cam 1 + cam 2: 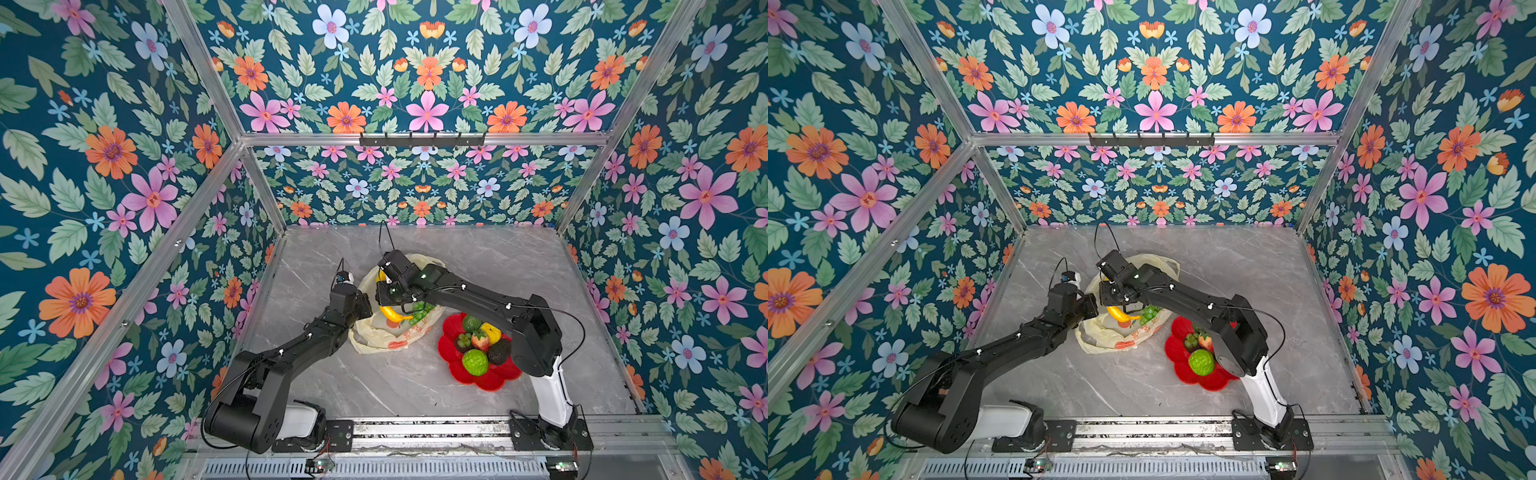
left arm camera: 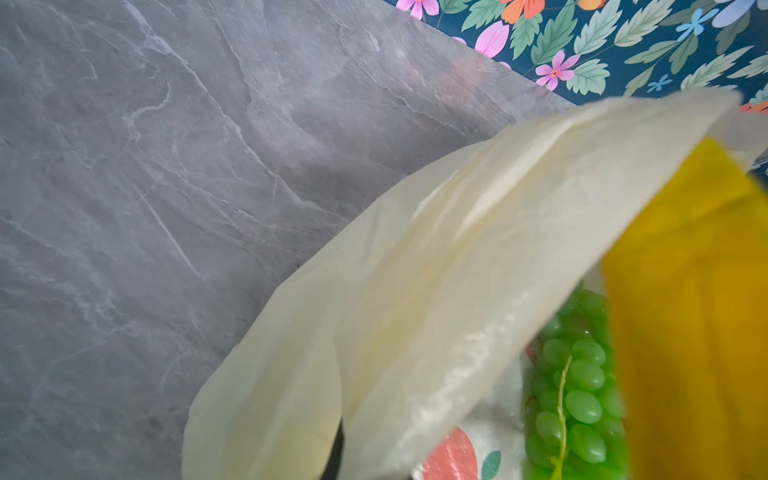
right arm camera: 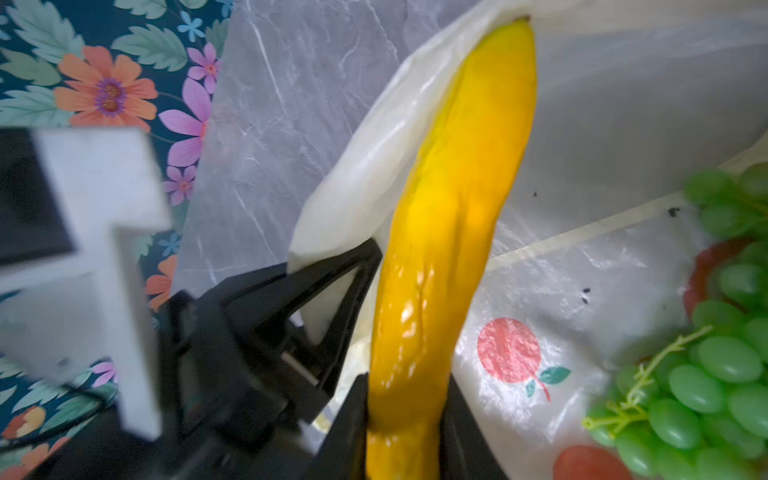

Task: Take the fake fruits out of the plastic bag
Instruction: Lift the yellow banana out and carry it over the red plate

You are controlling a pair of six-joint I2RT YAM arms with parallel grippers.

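Right gripper [image 3: 405, 419] clamps glossy yellow plastic banana [image 3: 457, 187], one end cut off; left gripper [image 3: 361, 262] pinches rim of crinkly cream plastic bag [image 3: 602, 124]; open marble tabletop [image 3: 291, 83] beyond.

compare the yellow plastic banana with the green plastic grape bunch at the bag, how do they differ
The yellow plastic banana is one long, smooth, curved piece; the green plastic grape bunch is a cluster of small ovals on a thin stem. The banana sits between the fingers of the right gripper; the grape bunch lies ungripped. Both are glossy and lie over the cream-yellow plastic bag.
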